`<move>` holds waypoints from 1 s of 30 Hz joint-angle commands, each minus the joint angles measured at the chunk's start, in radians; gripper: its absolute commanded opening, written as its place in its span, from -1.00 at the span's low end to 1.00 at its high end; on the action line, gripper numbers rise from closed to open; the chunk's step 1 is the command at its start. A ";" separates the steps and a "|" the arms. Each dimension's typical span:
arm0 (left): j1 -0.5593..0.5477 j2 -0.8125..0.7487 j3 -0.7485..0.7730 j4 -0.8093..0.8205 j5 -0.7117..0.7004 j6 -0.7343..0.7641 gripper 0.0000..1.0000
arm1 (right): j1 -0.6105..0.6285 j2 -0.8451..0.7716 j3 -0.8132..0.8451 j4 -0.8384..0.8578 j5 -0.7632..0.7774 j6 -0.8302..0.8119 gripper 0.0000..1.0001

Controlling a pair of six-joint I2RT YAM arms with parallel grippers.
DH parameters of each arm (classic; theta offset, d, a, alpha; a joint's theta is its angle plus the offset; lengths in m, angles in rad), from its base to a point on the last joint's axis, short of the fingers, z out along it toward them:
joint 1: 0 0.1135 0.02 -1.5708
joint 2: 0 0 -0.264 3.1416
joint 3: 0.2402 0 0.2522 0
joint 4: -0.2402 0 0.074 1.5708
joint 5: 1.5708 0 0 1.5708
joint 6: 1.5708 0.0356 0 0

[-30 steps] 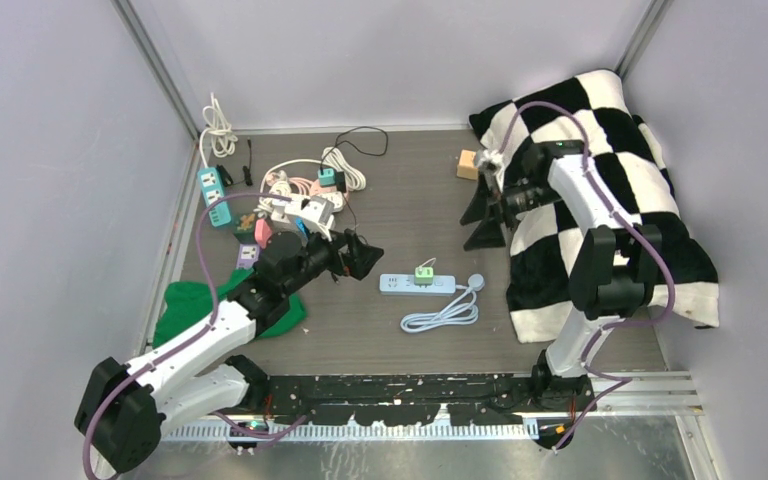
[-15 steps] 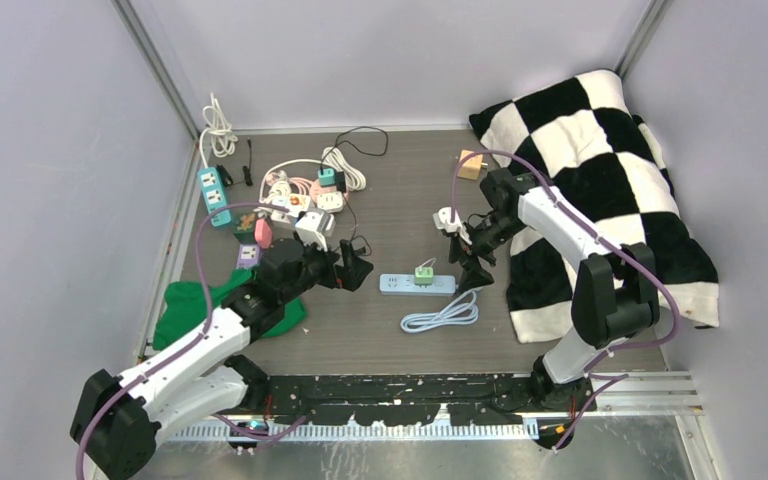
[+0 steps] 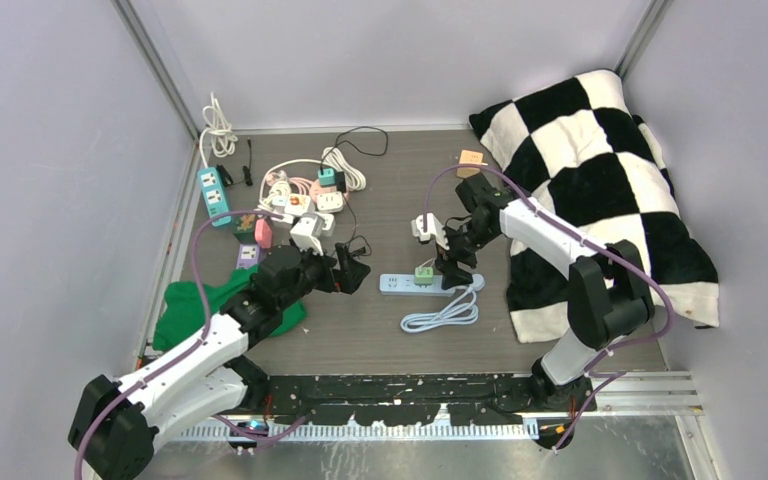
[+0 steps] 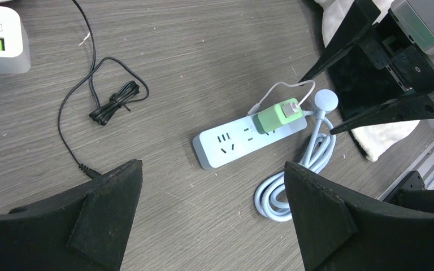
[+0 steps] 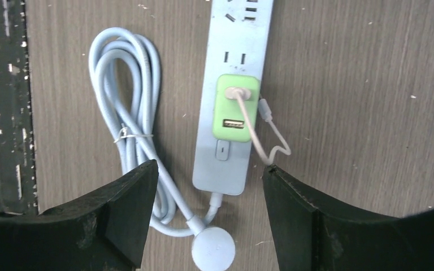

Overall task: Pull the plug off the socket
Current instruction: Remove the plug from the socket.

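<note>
A light blue power strip (image 3: 415, 284) lies on the wooden table, with a green USB plug (image 3: 424, 272) seated in it and a thin white cable leaving the plug. The strip (image 5: 233, 96) and green plug (image 5: 236, 107) show clearly in the right wrist view, and again in the left wrist view as strip (image 4: 231, 144) and plug (image 4: 278, 116). My right gripper (image 3: 452, 270) is open and hovers over the strip's cord end, its jaws either side of it. My left gripper (image 3: 353, 270) is open and empty, left of the strip.
The strip's coiled blue cord (image 3: 443, 313) lies in front of it. A pile of other strips, adapters and cables (image 3: 295, 200) sits at the back left. A green cloth (image 3: 195, 305) lies under the left arm. A checkered pillow (image 3: 600, 170) fills the right side. A black cable (image 4: 99, 96) lies near.
My right arm has swung from the pillow leftward and down to just over the power strip. My left gripper has eased slightly forward and lower, staying open.
</note>
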 commanded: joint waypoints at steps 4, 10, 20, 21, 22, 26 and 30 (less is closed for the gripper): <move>0.006 0.002 -0.021 0.062 -0.003 -0.021 0.93 | 0.040 0.032 0.002 0.079 -0.004 0.050 0.42; 0.005 -0.030 -0.039 0.052 -0.022 -0.023 0.93 | 0.058 0.033 -0.003 0.093 0.030 0.078 0.36; 0.006 -0.065 -0.071 0.051 -0.030 -0.045 0.93 | -0.017 -0.028 -0.066 0.059 0.026 0.064 0.45; 0.006 -0.063 -0.074 0.058 -0.028 -0.047 0.93 | -0.019 -0.031 -0.073 0.046 0.003 0.042 0.44; 0.005 -0.058 -0.075 0.064 -0.025 -0.051 0.93 | -0.020 -0.032 -0.079 0.014 -0.022 0.014 0.43; 0.005 -0.041 -0.076 0.080 -0.013 -0.053 0.93 | -0.020 -0.032 -0.094 -0.069 -0.137 -0.109 0.39; 0.006 -0.028 -0.077 0.095 -0.008 -0.053 0.93 | -0.010 -0.023 -0.094 -0.052 -0.152 -0.126 0.31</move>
